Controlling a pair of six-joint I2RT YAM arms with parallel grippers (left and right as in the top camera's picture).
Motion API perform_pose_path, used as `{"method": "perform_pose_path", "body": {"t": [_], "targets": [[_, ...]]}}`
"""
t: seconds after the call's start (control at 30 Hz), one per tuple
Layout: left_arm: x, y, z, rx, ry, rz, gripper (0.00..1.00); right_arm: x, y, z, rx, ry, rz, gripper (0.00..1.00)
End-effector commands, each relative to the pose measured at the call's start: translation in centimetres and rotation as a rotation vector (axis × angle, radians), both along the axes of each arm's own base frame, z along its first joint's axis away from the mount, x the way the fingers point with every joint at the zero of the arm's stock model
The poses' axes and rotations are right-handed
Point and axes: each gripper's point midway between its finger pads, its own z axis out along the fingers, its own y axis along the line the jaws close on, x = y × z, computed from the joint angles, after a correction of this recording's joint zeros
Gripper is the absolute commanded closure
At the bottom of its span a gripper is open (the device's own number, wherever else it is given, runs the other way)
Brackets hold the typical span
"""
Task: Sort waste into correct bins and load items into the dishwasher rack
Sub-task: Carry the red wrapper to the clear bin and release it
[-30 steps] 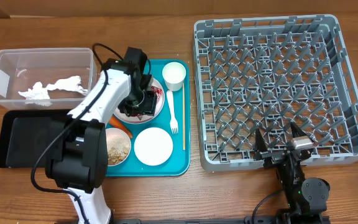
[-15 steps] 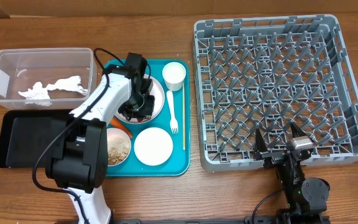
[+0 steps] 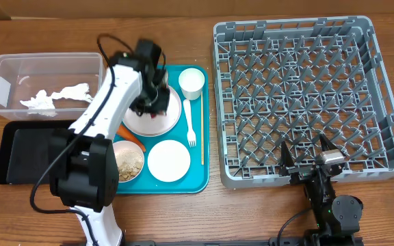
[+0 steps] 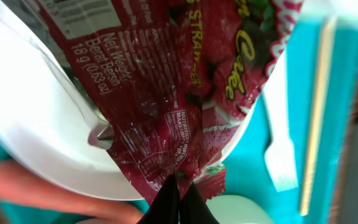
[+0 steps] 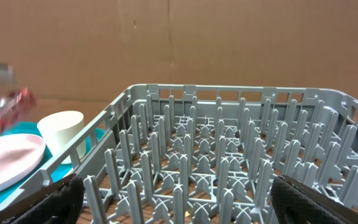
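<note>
Two arms serve the bench point(image 3: 238, 219).

1. The dishwasher rack point(image 3: 293, 26) fills the right half of the bench, from the far edge almost to the near edge. No items are loaded on its pegs.
2. The teal tray point(image 3: 197, 181) sits at mid-bench, just beside the rack's left wall.
3. The clear tub point(image 3: 46, 58) stands at the far-left corner and holds the napkin point(image 3: 53, 97). The black tray point(image 3: 26, 154) lies along the left edge, just in front of the tub.
4. On the teal tray are:
   - the plate point(image 3: 161, 124);
   - a bowl of rice point(image 3: 130, 162);
   - an empty bowl point(image 3: 169, 161);
   - the cup point(image 3: 191, 82);
   - the fork point(image 3: 190, 123);
   - the chopstick point(image 3: 202, 130);
   - the carrot point(image 3: 132, 137).
5. The wrapper point(image 4: 179, 106) is over the plate. The frames do not show whether it touches the dish.

End effector state:
- The left end effector point(image 4: 179, 198) is pressed together, pinching one end of the wrapper.
- The right end effector point(image 3: 307, 158) is spread wide and empty at the rack's near wall.

Handling notes for the wrapper:
- It is judged very light, limp and crinkled. The film looks glossy and probably slippery.
- A pinch on one end suits it, preferably over a fold or a sealed seam, where the film is doubled.
- The free length is likely to swing or catch air during transfer toward the bins at the left edge.
- The main risk is the film slipping from the grip.
</note>
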Motion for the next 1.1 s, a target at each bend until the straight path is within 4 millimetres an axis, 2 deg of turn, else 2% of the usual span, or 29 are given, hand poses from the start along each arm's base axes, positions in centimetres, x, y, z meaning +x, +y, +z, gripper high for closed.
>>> {"method": "perform_pose_path", "body": {"t": [0.0, 0.17, 0.27, 0.33, 0.57, 0.6, 0.8, 0.9, 1.07], "targets": [[2.4, 1.0, 4.1, 0.032, -0.104, 0.055, 0.96, 0.0, 0.0, -0.3, 0.003, 0.000, 0.002, 0.00], [3.9, 4.7, 7.2, 0.085, -0.166, 0.227, 0.96, 0.0, 0.0, -0.3, 0.004, 0.000, 0.002, 0.00], [4.7, 6.8, 8.2, 0.075, -0.189, 0.310, 0.96, 0.0, 0.0, -0.3, 0.004, 0.000, 0.002, 0.00], [5.1, 9.2, 8.6, 0.066, -0.201, 0.416, 0.96, 0.0, 0.0, -0.3, 0.004, 0.000, 0.002, 0.00], [6.0, 15.8, 9.0, -0.047, -0.222, 0.639, 0.96, 0.0, 0.0, -0.3, 0.004, 0.000, 0.002, 0.00], [6.0, 17.4, 9.1, -0.075, -0.227, 0.678, 0.96, 0.0, 0.0, -0.3, 0.004, 0.000, 0.002, 0.00], [5.0, 23.8, 9.2, -0.082, -0.244, 0.863, 0.96, 0.0, 0.0, -0.3, 0.004, 0.000, 0.002, 0.00], [4.4, 26.5, 9.2, -0.078, -0.258, 0.949, 0.96, 0.0, 0.0, -0.3, 0.004, 0.000, 0.002, 0.00], [4.0, 29.8, 9.0, -0.085, -0.294, 1.048, 0.96, 0.0, 0.0, -0.3, 0.004, 0.000, 0.002, 0.00]]}}
